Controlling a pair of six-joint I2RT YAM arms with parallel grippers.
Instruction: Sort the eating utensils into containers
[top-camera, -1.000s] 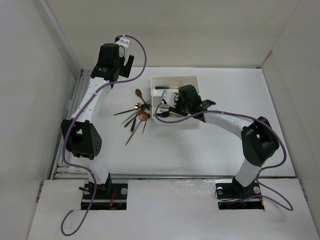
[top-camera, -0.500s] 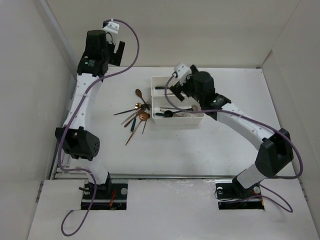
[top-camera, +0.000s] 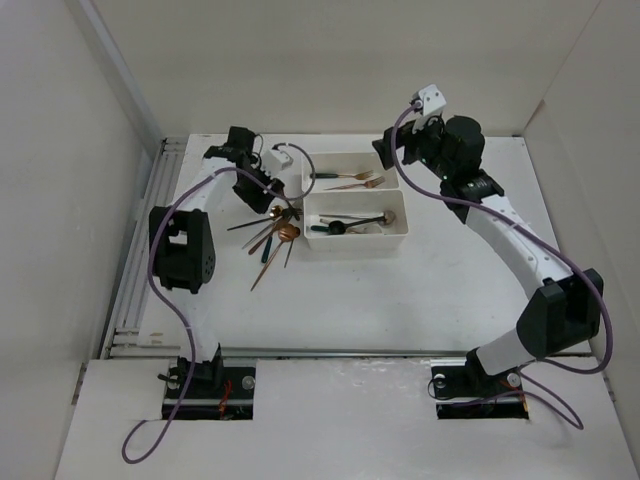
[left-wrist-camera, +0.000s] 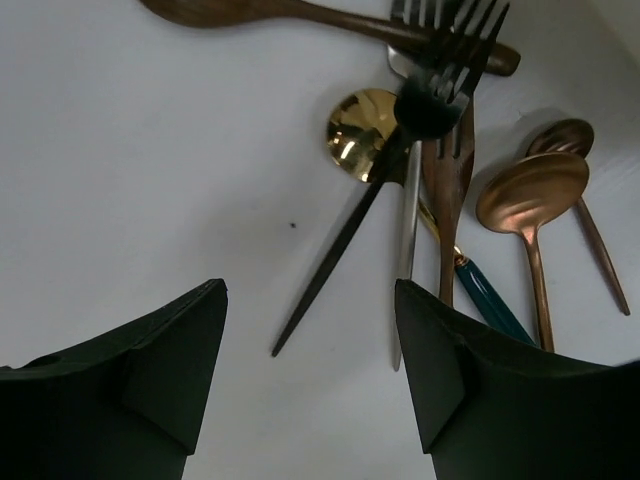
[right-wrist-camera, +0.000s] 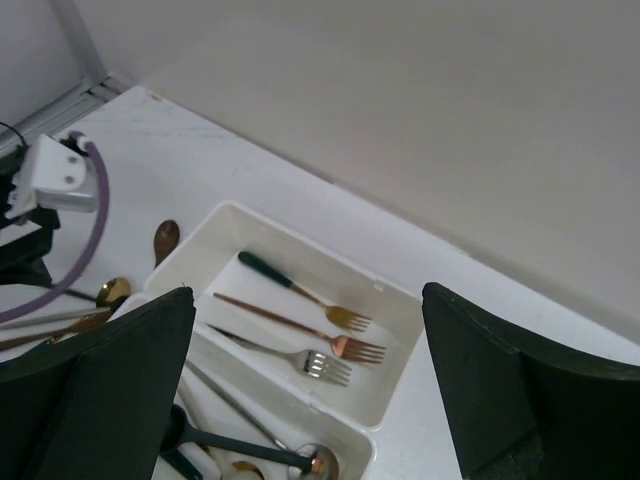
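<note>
Eating utensils (top-camera: 272, 232) that were not yet sorted lay in a crossed heap on the bench (top-camera: 420, 300), just beside the left ends of the two containers. The far container (top-camera: 350, 154) held three forks and the near container (top-camera: 355, 245) held spoons, so I judged that the sorting went by kind, forks behind and spoons in front. I had the left hand (left-wrist-camera: 307, 305) low over the heap, with its fingers apart and nothing between them. The thin handle of the black fork (left-wrist-camera: 375, 195) pointed into the gap. This piece seemed to lie on top of the others, which I think made it the easiest to take without disturbing the copper spoon (left-wrist-camera: 530, 190) and the gold spoon (left-wrist-camera: 355, 140) beside it. The right hand (right-wrist-camera: 307, 300) hung high above the containers, fingers wide apart and empty, and I believe this height kept it out of the way of the left arm. Because the handles crossed each other, closing on one alone would need care.
</note>
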